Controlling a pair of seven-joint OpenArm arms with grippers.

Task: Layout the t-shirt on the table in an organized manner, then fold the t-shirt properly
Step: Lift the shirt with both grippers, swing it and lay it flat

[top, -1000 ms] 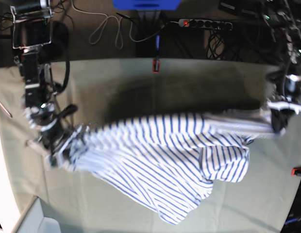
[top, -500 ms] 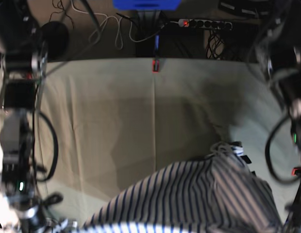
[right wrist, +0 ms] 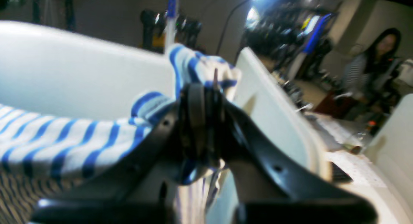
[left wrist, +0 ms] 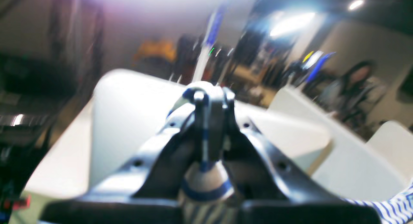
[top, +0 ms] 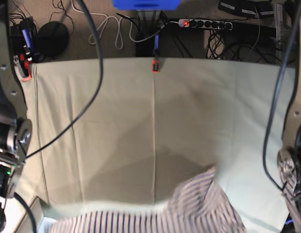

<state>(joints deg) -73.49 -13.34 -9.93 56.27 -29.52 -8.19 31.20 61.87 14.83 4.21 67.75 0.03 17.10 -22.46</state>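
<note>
The t-shirt (top: pixel 194 208), white with thin blue stripes, hangs across the bottom of the base view, close to the camera and above the near part of the table (top: pixel 116 121). Both grippers are out of the base view; only arm links show at its left (top: pixel 7 145) and right (top: pixel 291 165) edges. In the left wrist view my left gripper (left wrist: pixel 209 98) is shut on a thin fold of the t-shirt (left wrist: pixel 206 185). In the right wrist view my right gripper (right wrist: pixel 206 88) is shut on a bunched part of the t-shirt (right wrist: pixel 64 143), and cloth sticks out past its tips.
A red clamp (top: pixel 156 65) sits at the table's far edge, another (top: pixel 25 73) at the far left corner. A power strip (top: pixel 204 23) and cables lie on the floor beyond. White partitions (right wrist: pixel 64 66) and a seated person (right wrist: pixel 380 56) appear behind the raised grippers.
Both arms have carried the t-shirt up off the table's middle and toward the near edge. It now shows only along the bottom of the base view. Both grips stay shut.
</note>
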